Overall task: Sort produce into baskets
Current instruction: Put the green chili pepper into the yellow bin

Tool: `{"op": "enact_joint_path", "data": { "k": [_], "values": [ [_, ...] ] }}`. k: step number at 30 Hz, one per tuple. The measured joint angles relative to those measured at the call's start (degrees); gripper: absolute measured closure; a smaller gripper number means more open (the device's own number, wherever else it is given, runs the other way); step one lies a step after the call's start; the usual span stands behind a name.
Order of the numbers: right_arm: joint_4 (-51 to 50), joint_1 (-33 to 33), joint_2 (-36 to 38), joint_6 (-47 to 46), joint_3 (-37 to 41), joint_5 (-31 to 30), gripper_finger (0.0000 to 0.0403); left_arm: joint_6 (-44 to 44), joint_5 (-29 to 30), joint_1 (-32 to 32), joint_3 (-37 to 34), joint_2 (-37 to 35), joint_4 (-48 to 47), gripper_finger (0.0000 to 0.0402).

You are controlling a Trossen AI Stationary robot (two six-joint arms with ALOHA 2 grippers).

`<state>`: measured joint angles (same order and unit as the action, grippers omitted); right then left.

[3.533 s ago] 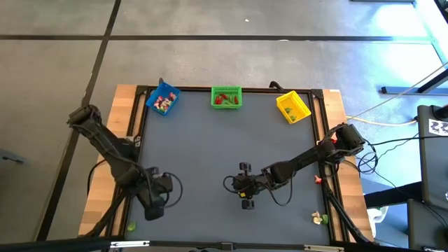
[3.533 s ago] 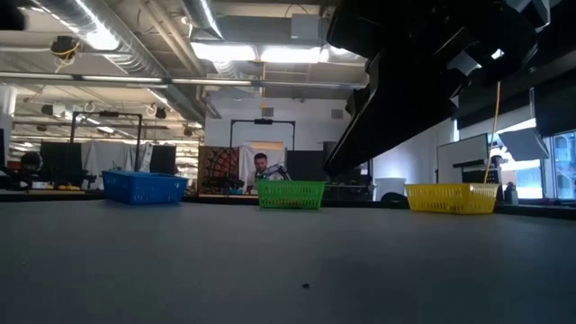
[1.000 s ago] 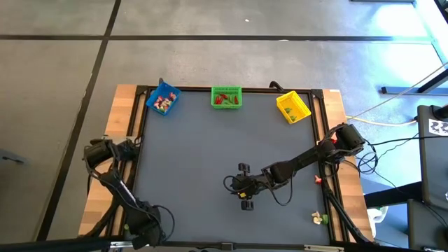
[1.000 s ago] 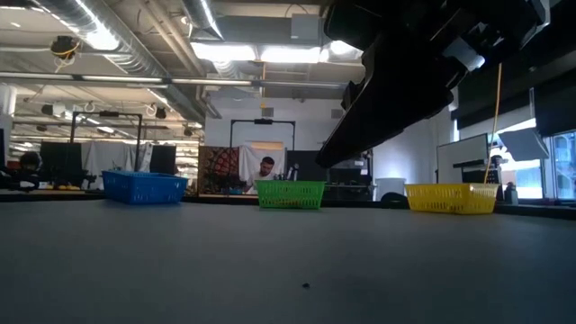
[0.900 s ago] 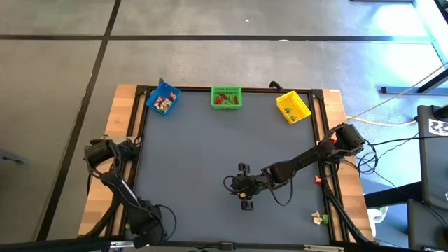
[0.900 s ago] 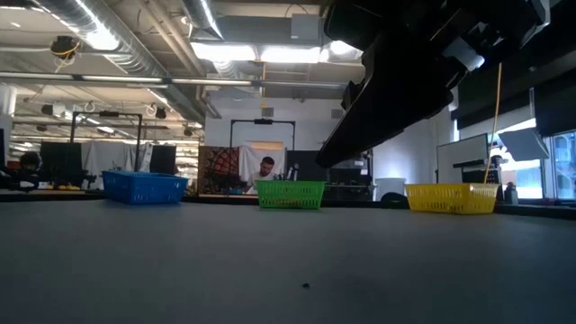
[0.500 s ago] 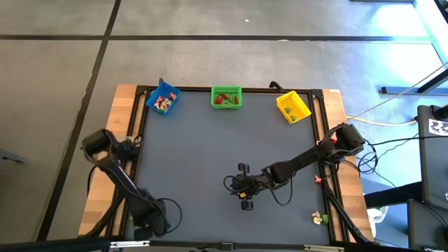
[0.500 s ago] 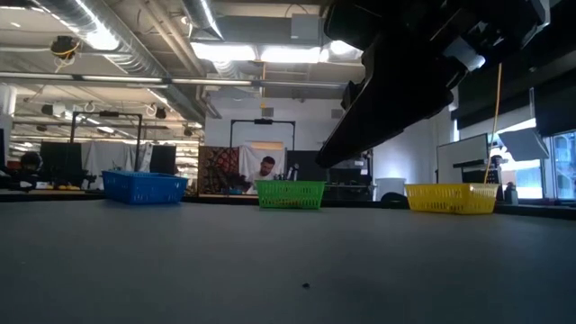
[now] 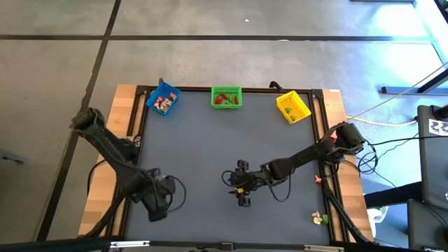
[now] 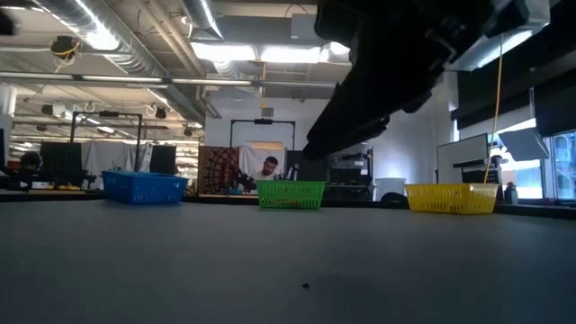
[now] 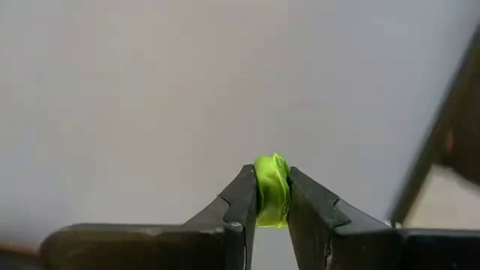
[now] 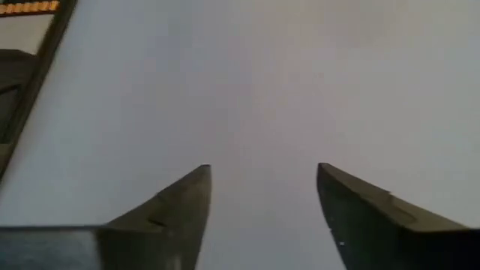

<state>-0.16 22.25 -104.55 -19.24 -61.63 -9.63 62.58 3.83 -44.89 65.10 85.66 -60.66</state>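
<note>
Though half-hidden, perhaps green produce (image 11: 271, 190)

Industrial lab (exposed ceiling ducts (image 10: 135, 54))

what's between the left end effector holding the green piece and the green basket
Nothing but bare gray table, as the high view shows. The left end effector, shut on a green piece, sits at the near left; the green basket stands at the far edge.

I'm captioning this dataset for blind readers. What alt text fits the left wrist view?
The left gripper is shut on a small bright green produce piece, pinched between its two dark fingers. Behind it lies the plain grey table surface, with a dark bar crossing one edge of the picture.
</note>
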Motion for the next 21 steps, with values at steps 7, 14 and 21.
{"op": "enact_joint_path", "data": {
  "k": [7, 14, 21],
  "values": [
    [-6.8, -4.0, 1.8, 0.1, -4.4, 4.1, 0.0094, -3.9, 17.4, 2.6, 0.0, -4.4, 0.4, 0.0345],
    [-2.9, -5.8, 2.1, 4.9, -7.3, 5.7, 0.0088, -8.1, 28.7, 5.1, -0.1, -4.8, 5.9, 0.0345],
    [10.3, -5.8, 0.6, 9.2, -7.1, 5.7, 0.0090, -12.1, 34.2, 6.9, -0.1, -4.8, 14.4, 0.0345]
  ]
}}
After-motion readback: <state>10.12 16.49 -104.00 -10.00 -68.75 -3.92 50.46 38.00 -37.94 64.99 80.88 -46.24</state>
